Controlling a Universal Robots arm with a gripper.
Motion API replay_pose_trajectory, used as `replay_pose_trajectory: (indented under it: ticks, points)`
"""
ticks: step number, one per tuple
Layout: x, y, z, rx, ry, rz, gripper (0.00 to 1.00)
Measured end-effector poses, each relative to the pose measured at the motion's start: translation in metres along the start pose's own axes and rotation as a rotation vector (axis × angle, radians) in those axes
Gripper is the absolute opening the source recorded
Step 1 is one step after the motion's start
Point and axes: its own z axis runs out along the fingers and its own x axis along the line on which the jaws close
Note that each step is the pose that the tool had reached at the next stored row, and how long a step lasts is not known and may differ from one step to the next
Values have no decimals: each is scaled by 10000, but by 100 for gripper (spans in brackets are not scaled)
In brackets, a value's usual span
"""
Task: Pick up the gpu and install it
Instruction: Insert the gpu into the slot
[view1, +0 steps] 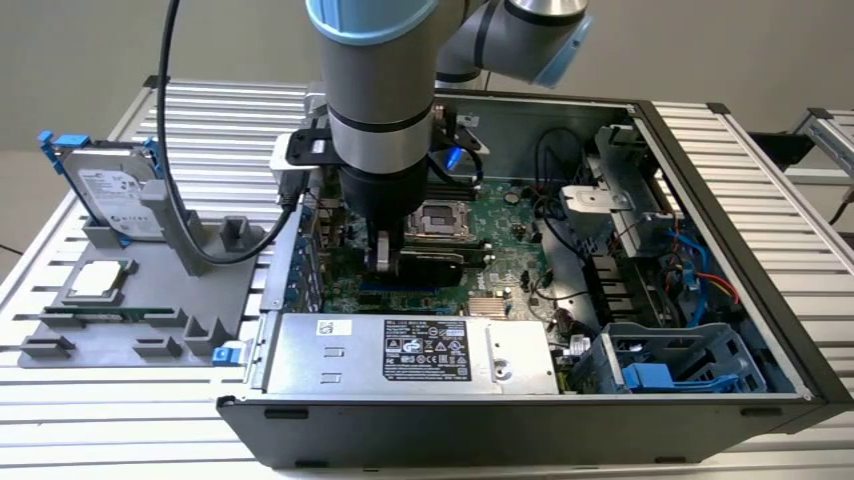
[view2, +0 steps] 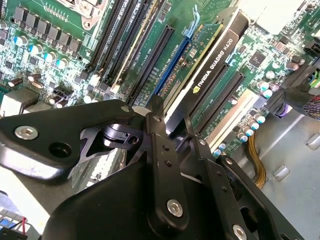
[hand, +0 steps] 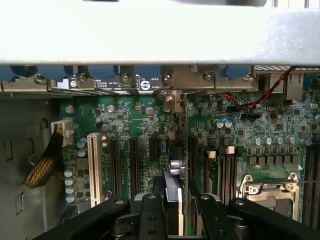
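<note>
Nearest in the second wrist view, the black end effector (view2: 172, 125) has its fingers closed on the top edge of the gpu (view2: 210, 75), a black-cooled card standing on edge over the motherboard (view2: 60, 45). In the first wrist view the card (hand: 175, 210) sits edge-on, lined up with a long slot (hand: 192, 155). To seat it well, I judge it should stay upright and parallel to the slot, pressed evenly. Farther off, the exterior view shows the arm (view1: 380, 110) reaching down into the open computer case (view1: 747, 240) on the table (view1: 120, 420).
</note>
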Motion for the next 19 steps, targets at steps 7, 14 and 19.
replay_pose_trajectory:
  ticks: [7,14,19]
  points:
    - [-8,25,0,3,-1,-3,0]
    - [-23,36,10,0,2,0,0]
    - [-18,41,42,5,-5,-1,0]
